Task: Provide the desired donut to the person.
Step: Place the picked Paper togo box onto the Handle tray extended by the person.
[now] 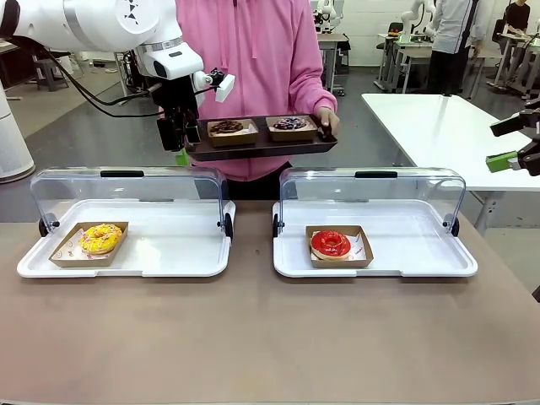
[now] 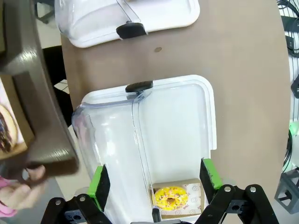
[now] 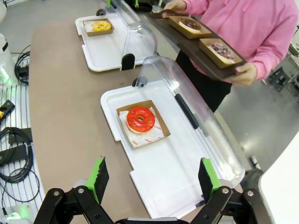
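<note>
White arm [image 1: 101, 21]; black fingers [image 2: 99, 186], green pads

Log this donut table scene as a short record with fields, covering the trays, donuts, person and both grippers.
left white tray: clear lid up, yellow frosted donut in brown paper box
right white tray: clear lid up, red glazed donut in brown paper box
person in pink hoodie: holds dark brown serving tray with two dark donuts in boxes
left gripper: open, above yellow donut's tray
right gripper: open, to the right of red donut's tray

Both pincers [image 2: 152, 184] [image 3: 154, 179] agape (arms raised)
</note>
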`<state>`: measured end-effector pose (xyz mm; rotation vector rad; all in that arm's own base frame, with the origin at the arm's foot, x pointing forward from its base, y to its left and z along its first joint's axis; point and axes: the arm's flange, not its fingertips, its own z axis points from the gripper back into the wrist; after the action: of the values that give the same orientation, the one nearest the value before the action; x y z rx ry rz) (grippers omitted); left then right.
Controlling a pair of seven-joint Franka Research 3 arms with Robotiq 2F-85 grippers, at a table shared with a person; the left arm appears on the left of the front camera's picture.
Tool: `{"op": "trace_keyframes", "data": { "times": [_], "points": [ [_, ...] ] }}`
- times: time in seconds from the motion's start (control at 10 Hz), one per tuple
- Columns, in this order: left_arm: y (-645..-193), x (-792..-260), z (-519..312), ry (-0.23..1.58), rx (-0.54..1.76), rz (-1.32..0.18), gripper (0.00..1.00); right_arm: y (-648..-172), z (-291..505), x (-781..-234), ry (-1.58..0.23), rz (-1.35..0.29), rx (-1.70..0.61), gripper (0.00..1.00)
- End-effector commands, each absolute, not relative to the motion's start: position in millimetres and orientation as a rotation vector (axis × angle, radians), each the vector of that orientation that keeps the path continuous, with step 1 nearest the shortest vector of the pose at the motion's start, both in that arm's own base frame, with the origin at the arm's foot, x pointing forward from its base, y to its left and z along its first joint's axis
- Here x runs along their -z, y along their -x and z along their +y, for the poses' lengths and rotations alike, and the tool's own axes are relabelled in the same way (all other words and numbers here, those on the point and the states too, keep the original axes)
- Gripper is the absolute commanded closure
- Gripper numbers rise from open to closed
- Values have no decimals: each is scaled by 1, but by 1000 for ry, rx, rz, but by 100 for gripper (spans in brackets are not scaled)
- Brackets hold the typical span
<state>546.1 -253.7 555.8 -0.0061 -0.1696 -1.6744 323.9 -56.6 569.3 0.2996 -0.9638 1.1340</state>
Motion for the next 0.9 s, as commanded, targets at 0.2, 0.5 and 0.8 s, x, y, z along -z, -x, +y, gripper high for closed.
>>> {"op": "trace_keyframes", "data": {
  "times": [0.2,0.5,0.8],
  "points": [
    [-549,-556,-252,-15,1665,-177,0,-325,-57,-568,-304,-964,-1133,0],
    [-524,-577,-232,141,1629,-179,0,-325,-57,-568,-304,-964,-1133,0],
    [-432,-601,-117,429,1443,-411,0,-325,-57,-568,-304,-964,-1133,0]
  ]
}}
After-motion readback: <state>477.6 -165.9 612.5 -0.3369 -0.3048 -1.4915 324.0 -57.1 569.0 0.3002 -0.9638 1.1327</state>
